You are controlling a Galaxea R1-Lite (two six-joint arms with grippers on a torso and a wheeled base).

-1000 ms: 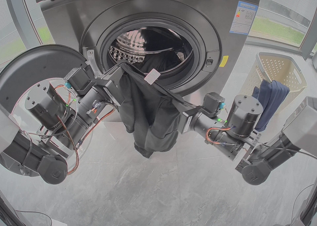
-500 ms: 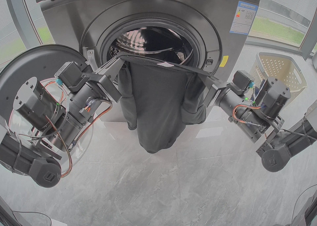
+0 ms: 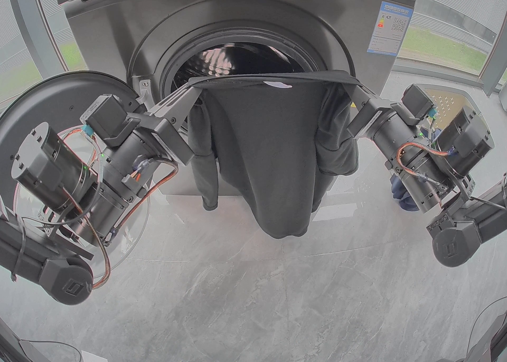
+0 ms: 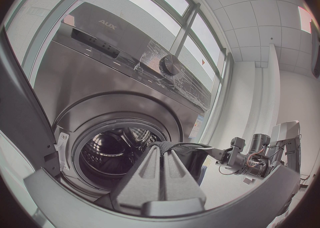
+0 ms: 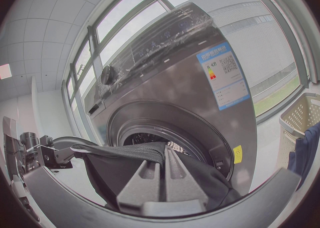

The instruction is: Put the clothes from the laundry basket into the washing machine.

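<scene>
Nearest us, the left gripper [image 3: 193, 89] and the right gripper [image 3: 353, 88] each have fingers closed on the upper edge of the dark garment [image 3: 269, 157], which hangs spread between these 2 before the open washing machine [image 3: 105, 35]. We judge it soft, light and limp, so holds at its 2 upper corners suit it. It is charcoal with a white label [image 3: 277, 84] on top; farther right, a blue cloth [image 5: 305, 152] hangs over the laundry basket [image 5: 296, 112].

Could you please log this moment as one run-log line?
left gripper: shut on dark garment | right gripper: shut on dark garment | dark garment: stretched between them before washing machine opening | basket: blue cloth over rim
</scene>
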